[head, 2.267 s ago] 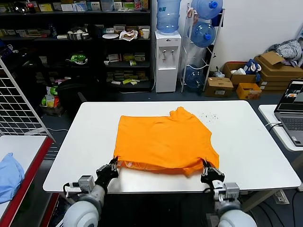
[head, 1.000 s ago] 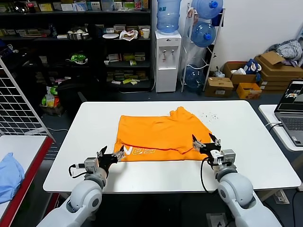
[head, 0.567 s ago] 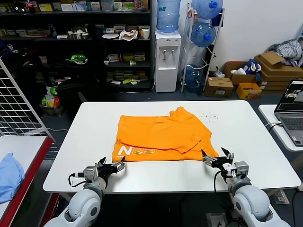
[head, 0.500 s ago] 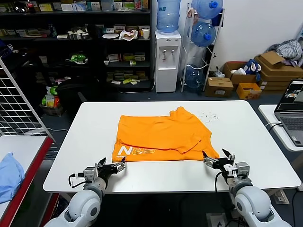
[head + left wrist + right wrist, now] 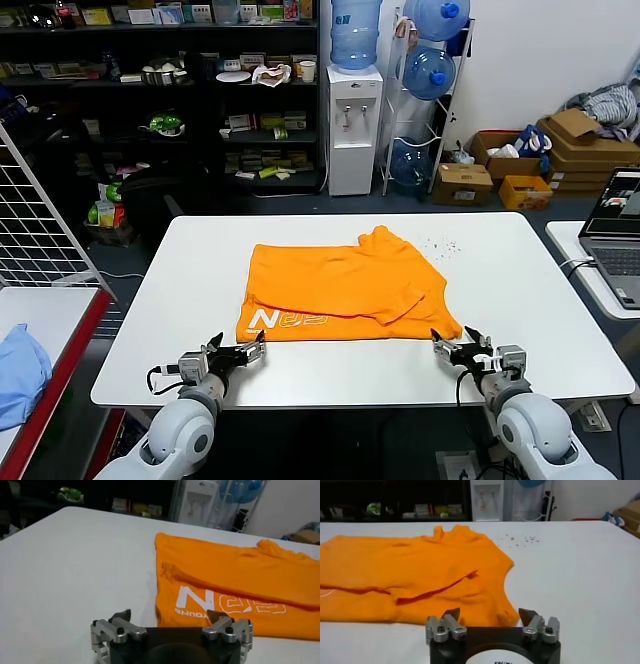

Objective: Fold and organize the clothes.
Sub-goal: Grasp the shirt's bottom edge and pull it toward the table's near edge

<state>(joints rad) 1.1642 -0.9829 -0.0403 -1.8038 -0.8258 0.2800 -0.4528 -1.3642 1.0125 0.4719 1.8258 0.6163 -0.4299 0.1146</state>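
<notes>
The orange T-shirt [image 5: 345, 285] lies on the white table [image 5: 190, 290], its near part folded back so the white lettering [image 5: 290, 321] shows along the front edge. It also shows in the left wrist view [image 5: 225, 580] and in the right wrist view [image 5: 415, 575]. My left gripper [image 5: 240, 353] is open and empty, low over the table just in front of the shirt's near left corner. My right gripper [image 5: 458, 345] is open and empty, just in front of the shirt's near right corner. Neither touches the fabric.
A light blue cloth [image 5: 20, 375] lies on a side table at the left. A laptop [image 5: 620, 235] sits on another table at the right. Small dark specks [image 5: 440, 245] lie on the table behind the shirt. Shelves and water bottles stand behind.
Both grippers carried the shirt's near hem up and back, let it go folded with the lettering showing, then drew back toward the table's front edge. In the last half second they barely moved.
</notes>
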